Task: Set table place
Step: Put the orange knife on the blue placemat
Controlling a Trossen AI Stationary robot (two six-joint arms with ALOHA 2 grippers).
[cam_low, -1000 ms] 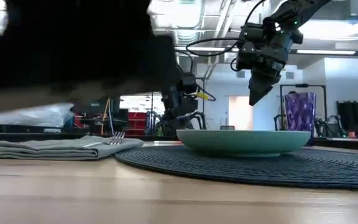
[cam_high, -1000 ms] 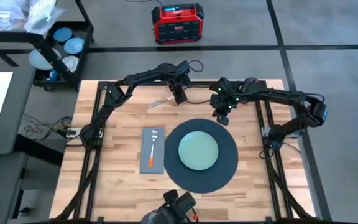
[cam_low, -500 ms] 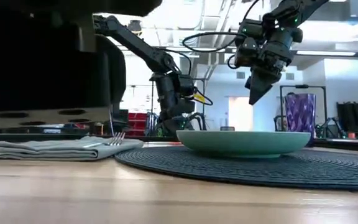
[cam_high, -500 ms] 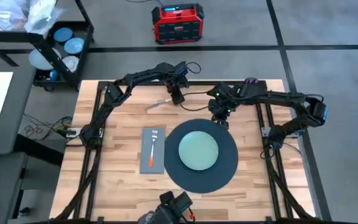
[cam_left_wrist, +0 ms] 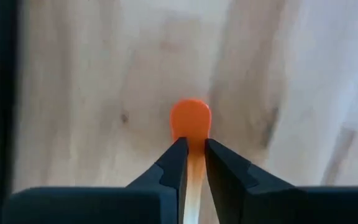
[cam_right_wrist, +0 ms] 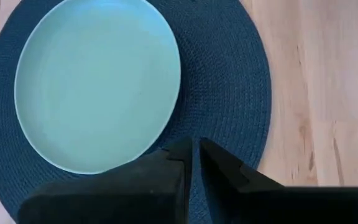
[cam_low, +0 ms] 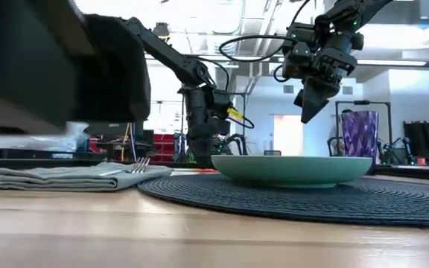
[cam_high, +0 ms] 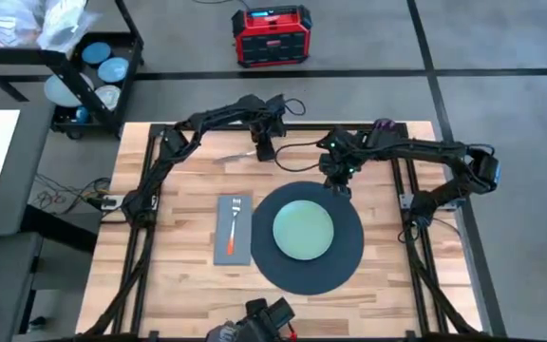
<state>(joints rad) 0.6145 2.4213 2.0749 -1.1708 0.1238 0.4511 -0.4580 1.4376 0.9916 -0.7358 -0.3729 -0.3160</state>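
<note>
Two arms worked over the table (cam_high: 179, 285) at this moment, and you could track both from the high view. The left gripper (cam_high: 263, 150) sat in the upper middle of the frame, low over the wood. In the left wrist view its fingers (cam_left_wrist: 173, 167) were pinched around an orange handle (cam_left_wrist: 190, 118), whose rounded end stuck out past the tips. You could follow that handle in the high view to a pale utensil (cam_high: 238, 155) lying on the wood just left of the gripper; which kind of utensil it was could not be told.

The right gripper (cam_high: 339, 182) hung just above the upper edge of the dark round mat (cam_high: 345, 261), right of centre in the high view. In the low view it pointed down, clear of the plate (cam_low: 293, 170). The right wrist view showed its fingers (cam_right_wrist: 179, 155) drawn together with nothing between them.

You found the pale green plate centred on the mat. The grey napkin (cam_high: 233, 249) lay just left of the mat, carrying the orange-handled fork (cam_high: 233, 226) with its tines toward the frame's top. The purple cup (cam_low: 360, 135) stood at the right of the low view, beyond the plate.
</note>
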